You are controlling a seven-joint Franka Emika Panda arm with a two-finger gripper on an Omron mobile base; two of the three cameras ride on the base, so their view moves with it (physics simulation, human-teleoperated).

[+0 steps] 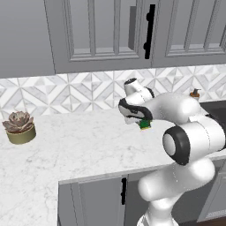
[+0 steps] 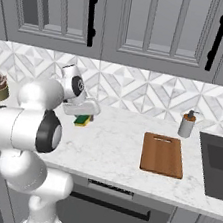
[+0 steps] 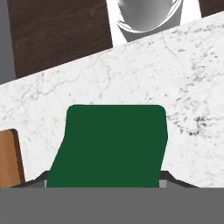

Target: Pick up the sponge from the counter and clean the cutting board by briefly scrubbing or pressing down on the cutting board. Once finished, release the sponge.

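Note:
The sponge shows its dark green top between my fingertips, and its yellow body peeks out under my hand. My gripper is shut on the sponge, just above the white marble counter. The same hand hangs over the counter's middle in the left base view. The reddish-brown cutting board lies flat well to the right of the sponge, near the counter's front edge. A corner of the board shows at the left of the hand view.
A potted succulent stands at the far left of the counter. A soap dispenser stands behind the cutting board, by the dark sink at the right. Grey wall cabinets hang above the tiled backsplash.

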